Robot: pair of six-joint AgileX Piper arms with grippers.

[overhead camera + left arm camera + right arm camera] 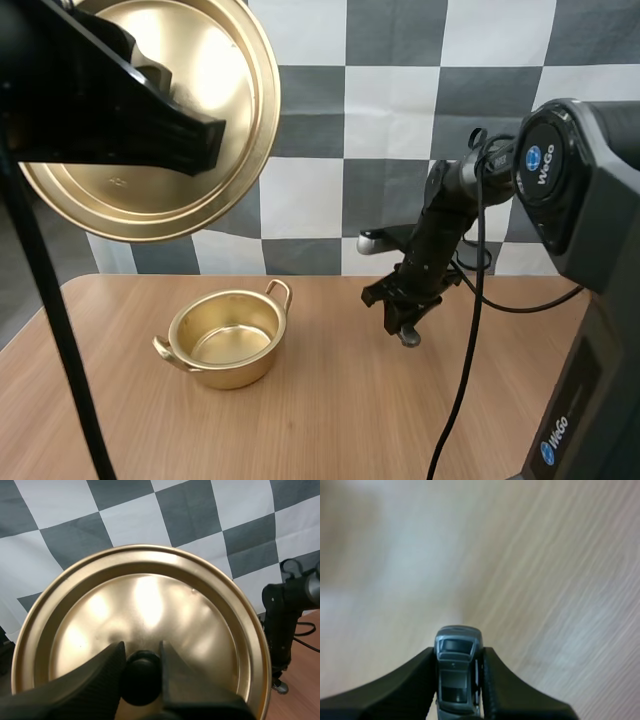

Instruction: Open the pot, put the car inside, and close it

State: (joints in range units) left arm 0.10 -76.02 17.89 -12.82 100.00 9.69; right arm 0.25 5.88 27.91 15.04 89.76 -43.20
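High view first: the worktop (350, 400) spans the lower part of the frame, and the lid (205, 80) fills the upper left, tipped up with a gold face toward the camera, well above the wood. It looks like thin, stiff metal. I judge it light but smooth and apt to swing, so the black knob (141, 677) is the one sound place to take it. The left wrist view shows the left tool (141, 648) doing just that, its fingers parted only as wide as the knob and clamped on it from both sides.

Next in size, the pot (225, 372) stands open and empty at lower left of centre. It is rigid and probably light enough to slide if bumped.

Smallest is the car (456, 670), a grey toy that is hard, light and slick-sided, with wheels that would let it roll. Pinching it across its flanks seems right. The right tool (459, 652) grips it that way — narrowly open, fingers pressed to both sides, nose pointing out past the tips. In the high view it hangs right of centre, close over the worktop and well apart from the pot. It is clear of the wood.
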